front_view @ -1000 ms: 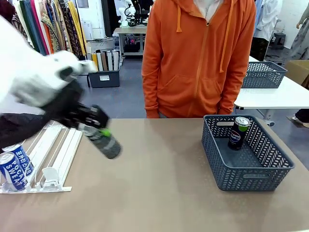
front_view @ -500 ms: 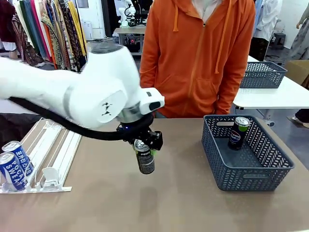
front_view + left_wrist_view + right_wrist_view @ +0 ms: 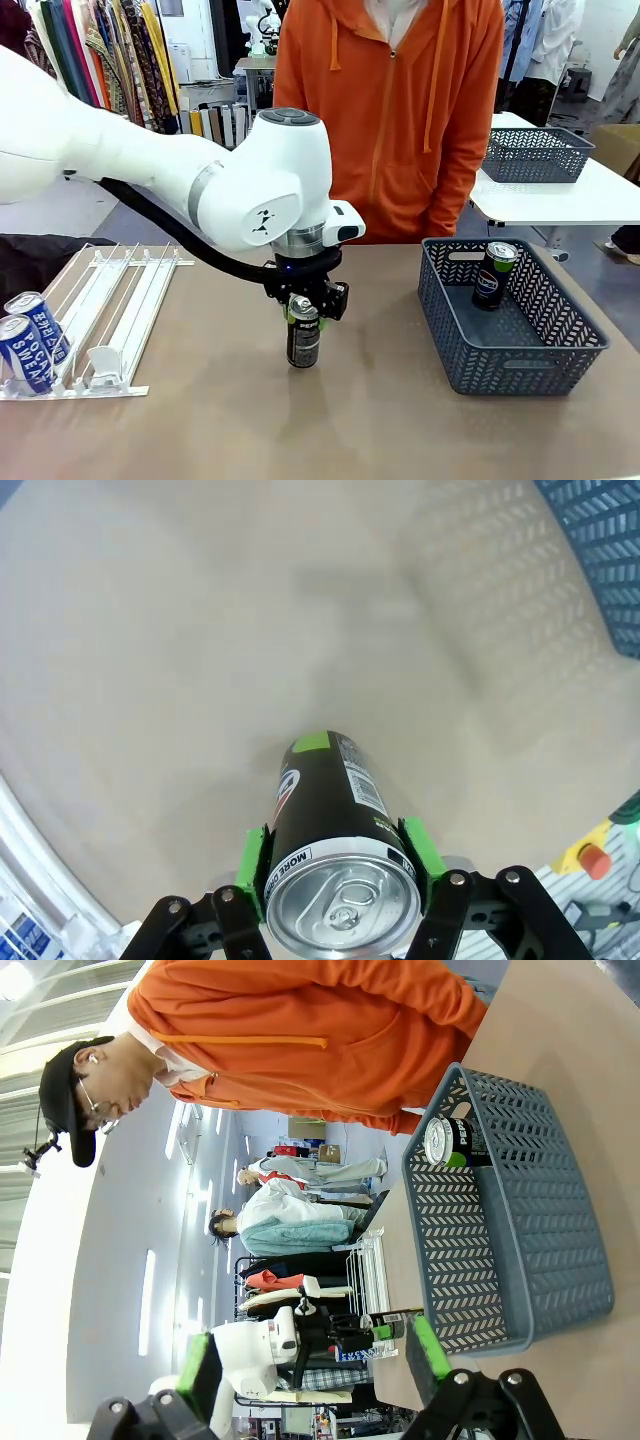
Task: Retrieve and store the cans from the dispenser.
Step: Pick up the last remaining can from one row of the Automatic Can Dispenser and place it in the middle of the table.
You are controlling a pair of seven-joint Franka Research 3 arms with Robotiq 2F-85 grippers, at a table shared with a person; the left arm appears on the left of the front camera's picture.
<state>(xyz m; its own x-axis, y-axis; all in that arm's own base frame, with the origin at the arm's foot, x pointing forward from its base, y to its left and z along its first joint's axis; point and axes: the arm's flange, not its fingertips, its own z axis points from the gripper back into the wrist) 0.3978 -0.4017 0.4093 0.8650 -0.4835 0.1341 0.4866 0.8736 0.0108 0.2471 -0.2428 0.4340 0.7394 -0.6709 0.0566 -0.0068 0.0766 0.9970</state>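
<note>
Front view. Reader: What is cut off or hard to make out?

Legend: The dispenser [image 3: 110,300], far left of the basket [image 3: 520,365], runs out at the picture's left edge, as does one of the two blue cans [image 3: 30,340] lying at its near end. The left gripper [image 3: 304,303] has its fingers largely masked by its own body and by the can [image 3: 303,343]. Whether that can's base touches the table [image 3: 380,420] cannot be told. The person [image 3: 390,110] stands behind the table's far edge, hands not made out.

Reader: Where is the can relative to the gripper?

Legend: Upright, directly below it, left of the basket and well apart from it. In the left wrist view the green pads [image 3: 416,848] press on opposite sides of the can just under its silver top, so the jaws are clamped on it. A corner of the basket shows at upper right.

Reader: And the remaining items?

Legend: A second can [image 3: 493,275] stands upright inside the basket, near its far-right corner. In the right wrist view the right gripper [image 3: 312,1360] has its jaws spread with nothing between them, and the basket lies ahead of it.
</note>
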